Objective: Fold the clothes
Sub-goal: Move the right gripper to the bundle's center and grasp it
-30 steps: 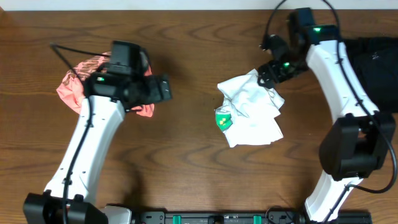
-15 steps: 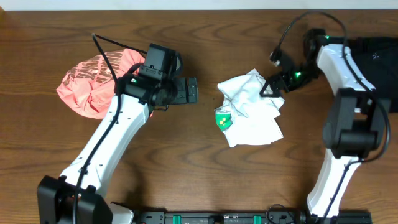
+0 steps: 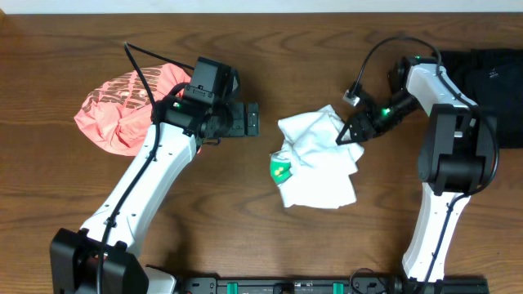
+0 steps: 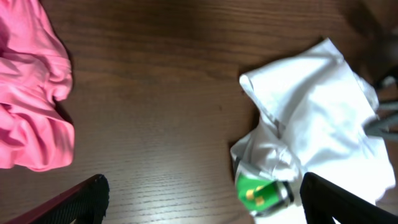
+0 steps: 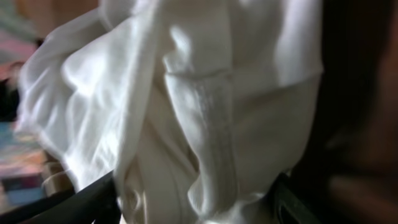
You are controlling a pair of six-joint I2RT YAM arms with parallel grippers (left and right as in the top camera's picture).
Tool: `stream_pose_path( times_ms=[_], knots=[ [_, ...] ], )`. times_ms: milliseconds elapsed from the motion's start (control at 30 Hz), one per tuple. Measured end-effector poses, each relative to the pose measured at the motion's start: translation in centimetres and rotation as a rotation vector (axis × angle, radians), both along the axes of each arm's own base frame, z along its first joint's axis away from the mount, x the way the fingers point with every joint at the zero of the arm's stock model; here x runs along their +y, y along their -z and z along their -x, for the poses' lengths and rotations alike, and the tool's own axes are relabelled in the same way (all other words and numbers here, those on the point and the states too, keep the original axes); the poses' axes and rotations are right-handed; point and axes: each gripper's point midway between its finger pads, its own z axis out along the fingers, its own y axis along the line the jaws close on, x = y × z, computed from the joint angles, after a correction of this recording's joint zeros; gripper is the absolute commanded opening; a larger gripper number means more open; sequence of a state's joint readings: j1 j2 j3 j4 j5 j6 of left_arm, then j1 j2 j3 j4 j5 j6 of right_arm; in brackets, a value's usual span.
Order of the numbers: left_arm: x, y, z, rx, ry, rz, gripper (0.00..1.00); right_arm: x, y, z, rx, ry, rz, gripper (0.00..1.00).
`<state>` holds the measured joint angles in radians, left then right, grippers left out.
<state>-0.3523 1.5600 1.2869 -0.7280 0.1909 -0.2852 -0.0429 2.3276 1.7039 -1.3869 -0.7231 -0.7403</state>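
Right gripper (image 3: pixel 353 135): at the upper right edge of the white T-shirt (image 3: pixel 315 167). The wrist view shows fabric bunched between its fingers (image 5: pixel 81 200). Cannot tell if it is clamped or just pressing.
Left gripper (image 3: pixel 248 118): jaws wide apart and empty, hovering over bare table (image 3: pixel 245 229) between the two shirts.
Change, right arm: it has dropped lower onto the shirt edge than half a second ago.
Change, white T-shirt: the whole heap has slid left and toward the near edge. The green patch (image 3: pixel 280 169) went with it. Shirt is crumpled, nothing flattened.
Change, left arm: a second ago it was over the coral-pink shirt (image 3: pixel 122 106). It has swung right, and has not moved in the last half second.
Coral-pink shirt: rumpled heap at far left, uncovered, well apart from the white one.
Black garment (image 3: pixel 490 73): far right, not touched.
Meaning: looks like the right arm is dragging the white shirt toward centre to spread it. Folding is not yet begun, and the left gripper seems to be waiting to take an opposite edge.
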Motion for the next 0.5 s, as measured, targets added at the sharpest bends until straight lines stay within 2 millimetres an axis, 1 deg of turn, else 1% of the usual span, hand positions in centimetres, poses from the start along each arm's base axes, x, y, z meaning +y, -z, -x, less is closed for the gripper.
stream_pose_path(
  times_ms=[67,100,300,367,433,500],
  knots=[
    [0.3,0.0,-0.2,-0.003,-0.008,-0.005,0.98,0.6,-0.3,0.4,0.006,-0.017,-0.023,0.79],
    [0.6,0.0,-0.3,-0.005,-0.015,-0.007,0.98,0.9,-0.4,0.4,0.003,-0.025,-0.033,0.79],
    [2.9,0.1,-1.1,-0.003,-0.079,-0.014,0.98,3.1,-1.0,0.9,0.001,-0.063,-0.08,0.85],
    [3.7,0.1,-1.2,0.002,-0.099,-0.016,0.98,3.9,-0.9,1.1,0.007,-0.074,-0.075,0.88],
    [4.4,0.2,-1.3,0.007,-0.117,-0.017,0.98,4.5,-0.7,1.2,0.009,-0.083,-0.056,0.95],
    [5.0,0.2,-1.4,0.011,-0.134,-0.019,0.98,5.0,-0.1,1.1,0.004,-0.095,-0.022,0.98]
  ],
)
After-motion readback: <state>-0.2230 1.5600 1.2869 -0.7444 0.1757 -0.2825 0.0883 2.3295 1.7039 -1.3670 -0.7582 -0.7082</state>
